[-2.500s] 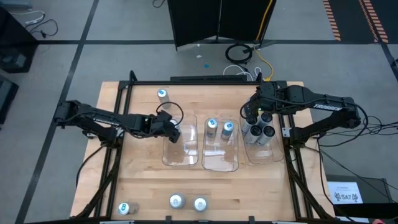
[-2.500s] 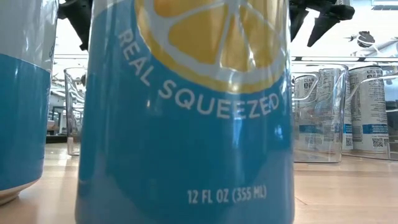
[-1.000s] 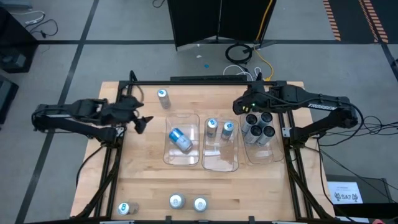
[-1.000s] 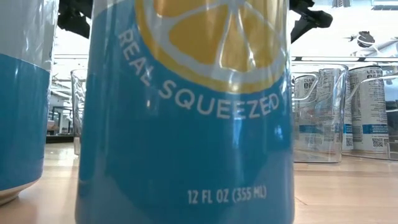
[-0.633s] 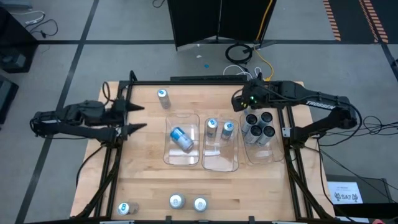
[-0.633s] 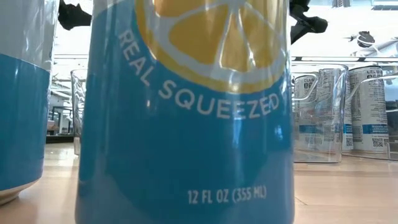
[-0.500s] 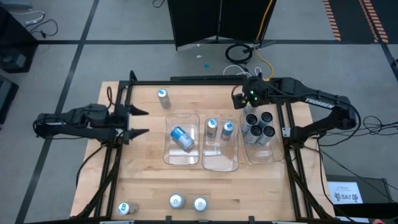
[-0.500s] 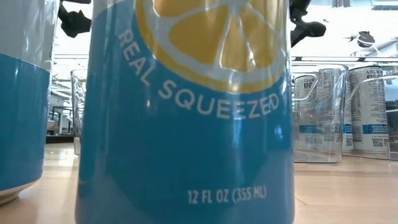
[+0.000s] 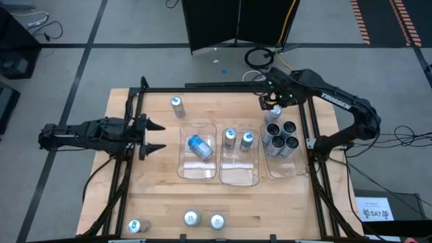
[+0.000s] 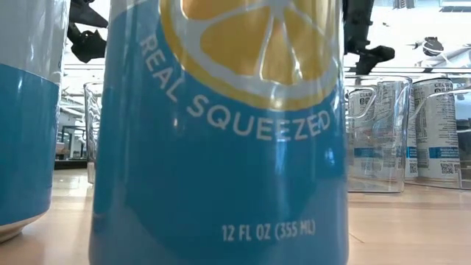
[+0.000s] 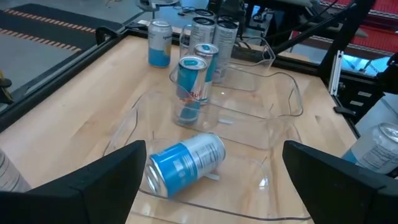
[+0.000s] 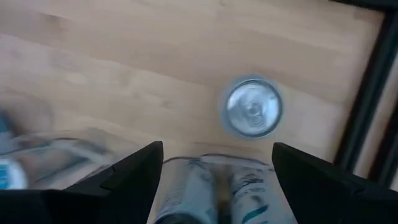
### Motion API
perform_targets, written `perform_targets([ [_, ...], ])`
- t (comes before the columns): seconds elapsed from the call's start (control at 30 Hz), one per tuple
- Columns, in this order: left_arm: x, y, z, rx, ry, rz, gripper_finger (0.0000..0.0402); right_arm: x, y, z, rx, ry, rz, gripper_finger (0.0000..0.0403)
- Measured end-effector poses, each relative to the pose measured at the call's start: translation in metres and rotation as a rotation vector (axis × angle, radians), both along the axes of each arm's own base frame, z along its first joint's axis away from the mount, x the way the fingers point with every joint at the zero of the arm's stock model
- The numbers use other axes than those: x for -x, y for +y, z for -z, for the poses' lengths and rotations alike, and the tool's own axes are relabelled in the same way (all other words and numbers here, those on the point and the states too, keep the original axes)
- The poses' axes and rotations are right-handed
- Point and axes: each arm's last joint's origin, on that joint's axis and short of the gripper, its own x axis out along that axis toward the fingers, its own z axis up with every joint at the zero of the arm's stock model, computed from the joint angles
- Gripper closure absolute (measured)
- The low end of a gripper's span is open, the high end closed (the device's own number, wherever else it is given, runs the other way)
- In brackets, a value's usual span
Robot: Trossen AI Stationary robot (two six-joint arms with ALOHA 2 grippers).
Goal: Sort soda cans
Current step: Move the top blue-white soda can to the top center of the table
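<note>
a: sorted so far? three trays (image 9: 237,177) ahead of the left gripper (image 9: 154,137), wide open, empty: one tipped can (image 9: 199,147), two upright, four right.
b: remaining? five loose cans; one (image 12: 254,107) below the right gripper (image 9: 271,102), parted, holding nothing. low view mostly blocked by a lemon can (image 10: 224,132).

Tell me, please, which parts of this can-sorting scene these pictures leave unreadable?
- Low view: a blue lemon can against the lens hides most of the table.
- High view: labels on the three front-edge cans are too small to read.
- Right wrist view: motion blur smears the tray rim and the cans in it; only one can top is recognisable.
- Left wrist view: the picture's edge cuts off a can.
</note>
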Motion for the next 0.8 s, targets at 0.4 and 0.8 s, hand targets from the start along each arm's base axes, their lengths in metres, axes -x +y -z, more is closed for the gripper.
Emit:
perform_targets([
  [0.4,0.0,0.0,0.0,0.059,-0.002,-0.024,0.0017,-0.001,-0.044,0.033,-0.132,0.111,-0.011,0.0108],
  [0.8,0.0,0.0,0.0,0.074,-0.001,-0.029,0.0017,0.016,-0.053,0.03,-0.139,0.135,-0.034,0.0108],
])
